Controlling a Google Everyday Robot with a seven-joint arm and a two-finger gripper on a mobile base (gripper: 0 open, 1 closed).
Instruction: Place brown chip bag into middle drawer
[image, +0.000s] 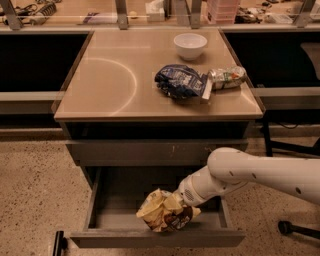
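We see the gripper (182, 208) low down inside the open middle drawer (122, 200), at the end of the white arm (250, 172) that comes in from the right. The brown chip bag (159, 212) sits right at the gripper's tip, touching it. The bag hides the tip, so we cannot tell how wide the gripper is open. We think it has hold of the bag, but we cannot be sure.

The bag lies to the left of the gripper and a little nearer to us. Its long side runs left to right, tipped a bit. It is over the near part of the drawer, a little right of the middle, and its bottom edge is just at the top of the drawer's front panel.

So the roomy part of the drawer lies far and left of the bag. We think the bag should go a little that way and down before it is let go, so it does not catch on the front panel.

Up on the table (110, 80) are a white bowl (190, 45), a dark blue bag (179, 81) and a crushed can (227, 76).
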